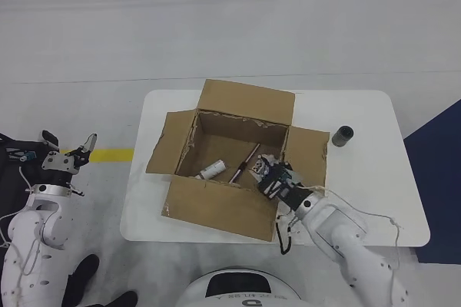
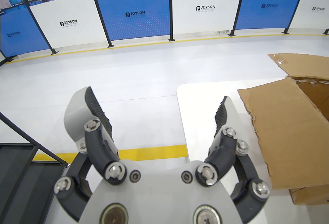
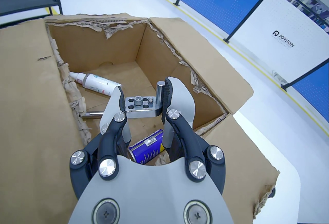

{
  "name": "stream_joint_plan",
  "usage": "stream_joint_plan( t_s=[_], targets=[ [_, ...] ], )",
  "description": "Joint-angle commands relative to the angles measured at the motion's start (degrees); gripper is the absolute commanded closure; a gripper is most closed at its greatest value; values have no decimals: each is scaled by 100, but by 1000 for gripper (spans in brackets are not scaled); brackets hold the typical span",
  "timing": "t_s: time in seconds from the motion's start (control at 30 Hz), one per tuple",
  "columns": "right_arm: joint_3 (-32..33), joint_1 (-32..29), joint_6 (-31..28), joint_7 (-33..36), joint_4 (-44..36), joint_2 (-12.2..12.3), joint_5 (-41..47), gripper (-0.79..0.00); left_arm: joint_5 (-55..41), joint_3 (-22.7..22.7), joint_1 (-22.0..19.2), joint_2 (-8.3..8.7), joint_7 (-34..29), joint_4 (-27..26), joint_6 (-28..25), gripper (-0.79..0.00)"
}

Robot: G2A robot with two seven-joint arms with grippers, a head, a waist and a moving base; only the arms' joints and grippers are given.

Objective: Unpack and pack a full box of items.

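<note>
I log: box [image 3: 25, 106] brown; bottle [image 3: 99, 84] white; can [image 3: 144, 154] blue, white label; bracket [image 3: 140, 106] silver; table [image 1: 353, 123] white.

The left gripper [image 2: 156, 96], jaws spread wide, hangs beside the table [image 2: 203, 106] corner near the cardboard box [image 2: 282, 132].

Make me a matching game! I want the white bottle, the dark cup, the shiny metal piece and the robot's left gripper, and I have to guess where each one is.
Things:
1. white bottle
2. dark cup
3. metal piece
4. left gripper

Places or states:
A. held between the fingers of the right gripper
B. lying on the floor of the box
C. standing on the table, outside the box
D. open, holding nothing, off to the side of the table

Pairs: 1-B, 2-C, 3-A, 4-D
</note>
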Motion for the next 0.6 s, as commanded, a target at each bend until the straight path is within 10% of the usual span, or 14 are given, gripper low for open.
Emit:
stream_joint_plan(
  t_s=[0.0, 0.57],
  targets=[
    [3, -3, -6, -12, 5, 2, 15, 0, 0, 0, 0, 0, 0, 0, 0, -785],
    [952, -731, 814, -966, -48, 32, 643, 0, 0, 0, 0, 0, 0, 0, 0, -785]
  ],
)
